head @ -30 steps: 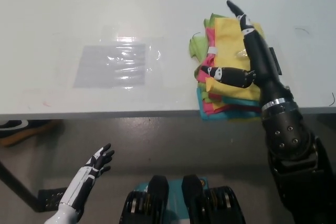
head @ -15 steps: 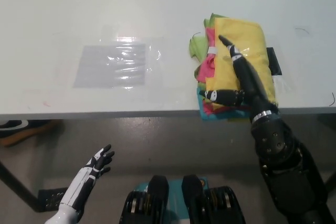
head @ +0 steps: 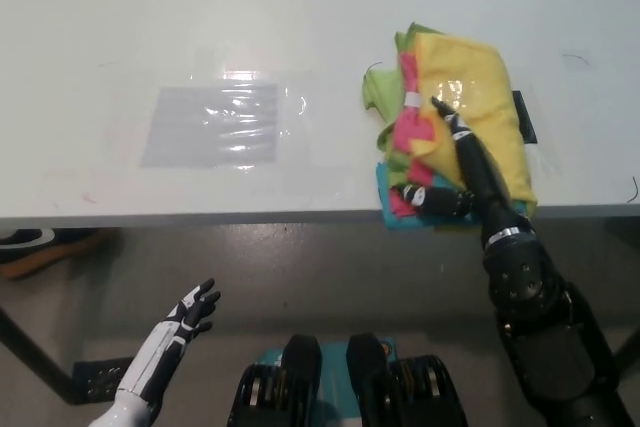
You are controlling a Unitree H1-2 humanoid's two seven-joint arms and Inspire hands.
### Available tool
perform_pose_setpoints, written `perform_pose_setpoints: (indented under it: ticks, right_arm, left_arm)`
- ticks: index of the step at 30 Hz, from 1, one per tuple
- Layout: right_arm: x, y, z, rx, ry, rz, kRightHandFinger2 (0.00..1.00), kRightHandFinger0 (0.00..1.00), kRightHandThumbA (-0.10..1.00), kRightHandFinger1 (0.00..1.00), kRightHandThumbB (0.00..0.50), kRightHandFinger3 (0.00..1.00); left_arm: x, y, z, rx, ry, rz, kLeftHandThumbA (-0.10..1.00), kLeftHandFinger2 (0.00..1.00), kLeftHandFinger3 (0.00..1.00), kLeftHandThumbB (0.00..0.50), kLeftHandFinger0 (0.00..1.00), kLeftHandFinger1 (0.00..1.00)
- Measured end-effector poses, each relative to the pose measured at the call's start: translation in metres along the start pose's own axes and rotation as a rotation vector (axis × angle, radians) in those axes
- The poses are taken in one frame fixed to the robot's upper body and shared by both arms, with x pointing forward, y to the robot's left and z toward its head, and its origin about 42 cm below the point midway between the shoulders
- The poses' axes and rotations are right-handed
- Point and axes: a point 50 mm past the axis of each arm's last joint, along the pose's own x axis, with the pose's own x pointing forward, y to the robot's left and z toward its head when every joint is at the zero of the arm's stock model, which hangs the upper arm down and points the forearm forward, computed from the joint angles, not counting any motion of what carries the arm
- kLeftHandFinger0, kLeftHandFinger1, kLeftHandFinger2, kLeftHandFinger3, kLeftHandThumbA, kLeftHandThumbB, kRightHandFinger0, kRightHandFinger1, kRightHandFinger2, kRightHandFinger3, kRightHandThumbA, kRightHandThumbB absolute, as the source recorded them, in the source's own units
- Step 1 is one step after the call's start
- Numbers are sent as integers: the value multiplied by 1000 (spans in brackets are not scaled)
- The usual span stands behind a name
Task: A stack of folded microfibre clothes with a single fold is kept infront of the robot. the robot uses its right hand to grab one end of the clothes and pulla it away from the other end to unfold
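Because the cloths (head: 465,117) at right of centre are soft and limp, the yellow near edge should be pinched; right hand (head: 455,172) rests there, grip unclear, while left hand (head: 185,315) is held open at lower left.

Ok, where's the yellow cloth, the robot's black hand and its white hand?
yellow cloth (head: 480,97): head view, middle of its top face.
black right hand (head: 462,169): head view, back of the hand resting on the cloths.
white left hand (head: 185,315): head view, its palm, below the table edge.
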Motion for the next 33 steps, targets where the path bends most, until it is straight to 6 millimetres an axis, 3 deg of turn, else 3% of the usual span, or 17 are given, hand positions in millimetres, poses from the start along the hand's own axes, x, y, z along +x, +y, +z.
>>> perform_pose_setpoints:
  ticks: [1, 4, 6, 8, 10, 11, 12, 14, 16, 18, 22, 25, 28, 32, 33]
  right_arm:
    - [1, 0, -2, 15, -3, -25, 281, 16, 581, 150, 62, 267]
    - [4, -4, -3, 43, -27, -100, 373, 18, 588, 206, 17, 160]
    - [6, -8, -4, 67, -44, -145, 242, 2, 590, 114, 25, 118]
    - [8, -12, -5, 98, -59, -193, 224, 0, 607, 48, 35, 58]
    - [8, -16, -5, 124, -69, -224, 389, 18, 635, 137, 39, 47]
    - [8, -17, -6, 136, -74, -236, 562, 72, 628, 269, 38, 57]
    - [8, -17, -5, 146, -77, -243, 664, 106, 620, 372, 37, 106]
    - [8, -18, -5, 169, -81, -256, 697, 151, 611, 451, 42, 210]
    - [8, -18, -5, 184, -86, -259, 702, 164, 602, 451, 22, 382]
    - [8, -18, -5, 202, -91, -263, 675, 155, 596, 423, 26, 472]
    - [7, -19, -8, 232, -93, -271, 622, 135, 622, 382, 24, 481]
    - [7, -21, -9, 257, -98, -288, 520, 82, 638, 280, 0, 448]
    - [6, -29, -13, 319, -80, -335, 474, 21, 616, 200, 20, 480]
    - [4, -42, -24, 433, -40, -406, 628, 4, 744, 245, 27, 719]
    - [3, -44, -26, 458, -33, -419, 680, 4, 695, 293, 35, 745]
  left_arm:
    - [0, 0, 0, 2, 0, -1, 1000, 1000, 1000, 128, 1000, 1000]
    - [0, -1, 0, 5, 2, -2, 1000, 1000, 1000, 148, 1000, 1000]
    - [0, -1, 0, 7, 2, -2, 1000, 1000, 1000, 161, 1000, 1000]
    - [1, 0, 0, 11, 0, -2, 1000, 1000, 1000, 163, 1000, 1000]
    - [1, -1, 1, 16, 0, -3, 1000, 1000, 1000, 168, 1000, 1000]
    - [1, -1, 1, 19, 0, -4, 1000, 1000, 1000, 161, 1000, 1000]
    - [2, -1, 1, 21, 1, -5, 1000, 1000, 1000, 156, 1000, 1000]
    - [3, -1, 2, 27, -3, -7, 1000, 1000, 1000, 150, 1000, 1000]
    - [5, -1, 3, 31, -7, -8, 1000, 1000, 1000, 139, 1000, 1000]
    - [7, 0, 5, 36, -12, -9, 1000, 1000, 1000, 128, 1000, 1000]
    - [10, 0, 7, 39, -19, -9, 994, 1000, 1000, 115, 1000, 1000]
    - [10, 0, 7, 39, -19, -10, 991, 1000, 1000, 102, 1000, 1000]
    - [11, 0, 7, 39, -19, -10, 990, 1000, 1000, 104, 1000, 1000]
    - [11, 0, 7, 39, -18, -10, 982, 1000, 1000, 97, 1000, 1000]
    - [11, 0, 7, 39, -18, -10, 981, 1000, 1000, 99, 1000, 1000]
